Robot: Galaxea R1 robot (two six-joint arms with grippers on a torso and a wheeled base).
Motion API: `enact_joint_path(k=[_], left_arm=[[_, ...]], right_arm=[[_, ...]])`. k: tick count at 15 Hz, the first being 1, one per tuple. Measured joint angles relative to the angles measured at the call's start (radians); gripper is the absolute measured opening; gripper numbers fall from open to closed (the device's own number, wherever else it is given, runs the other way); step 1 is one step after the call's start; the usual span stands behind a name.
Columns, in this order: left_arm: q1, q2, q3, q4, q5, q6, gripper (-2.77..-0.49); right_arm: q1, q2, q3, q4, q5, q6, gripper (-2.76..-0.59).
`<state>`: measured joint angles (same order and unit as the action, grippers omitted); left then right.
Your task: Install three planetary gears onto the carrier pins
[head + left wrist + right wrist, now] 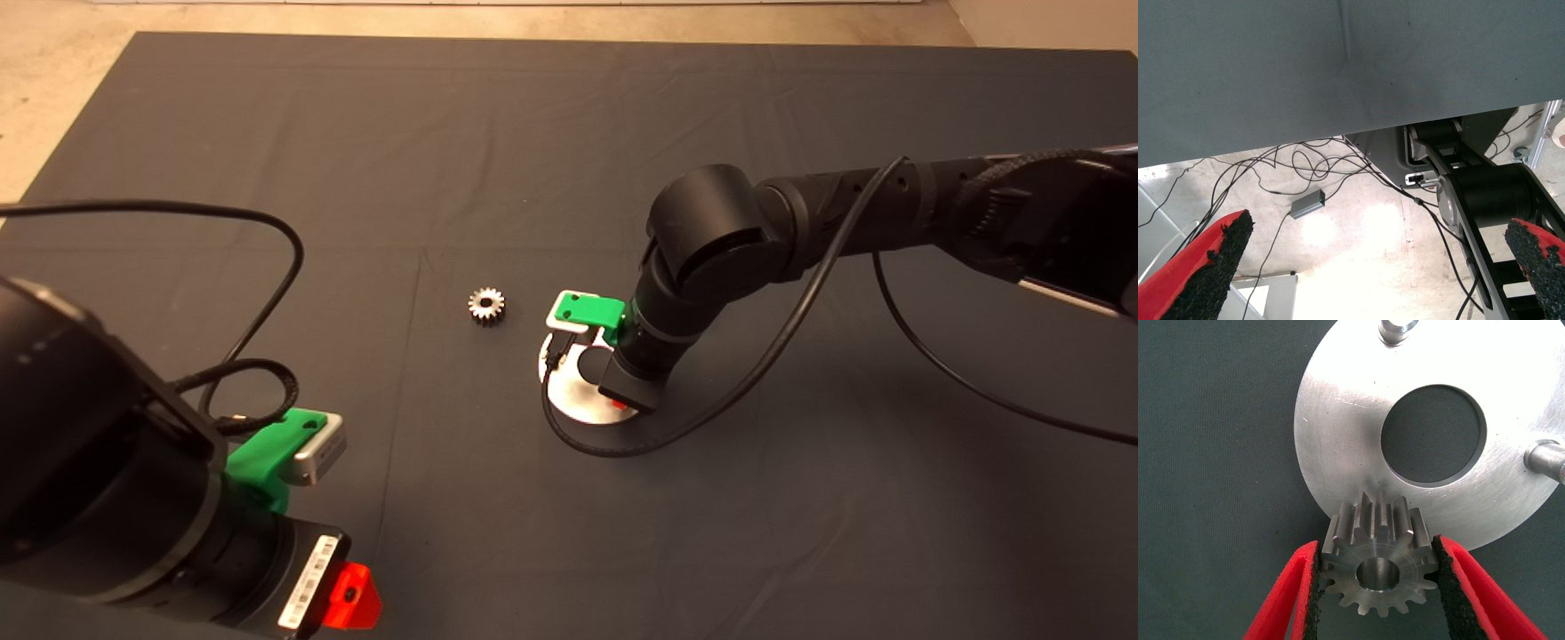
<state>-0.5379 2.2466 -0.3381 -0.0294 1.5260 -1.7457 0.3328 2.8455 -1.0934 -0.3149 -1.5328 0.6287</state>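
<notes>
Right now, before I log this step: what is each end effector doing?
Left end effector: open, empty, parked at the mat's lower left.
Right end effector: shut on a planetary gear over the disc.

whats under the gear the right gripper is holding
Under the gear in the right gripper lies the round disc's edge. No pin shows in its bore; the third pin is hidden.

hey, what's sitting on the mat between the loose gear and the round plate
Nothing: in the head view, only bare dark mat separates the loose gear from the round plate.
</notes>
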Motion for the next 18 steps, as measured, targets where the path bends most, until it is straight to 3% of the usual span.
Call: enact_joint_path(k=[11, 18], left_arm=[[0.000, 0.000, 0.000, 0.000, 0.000, 0.000, -0.51], [0.000, 0.000, 0.000, 0.000, 0.000, 0.000, -0.51]], right_arm=[[0.000, -0.001, 0.000, 0.002, 0.000, 0.000, -2.31], [0.000, -0.003, 0.010, 0.020, 0.000, 0.000, -2.31]])
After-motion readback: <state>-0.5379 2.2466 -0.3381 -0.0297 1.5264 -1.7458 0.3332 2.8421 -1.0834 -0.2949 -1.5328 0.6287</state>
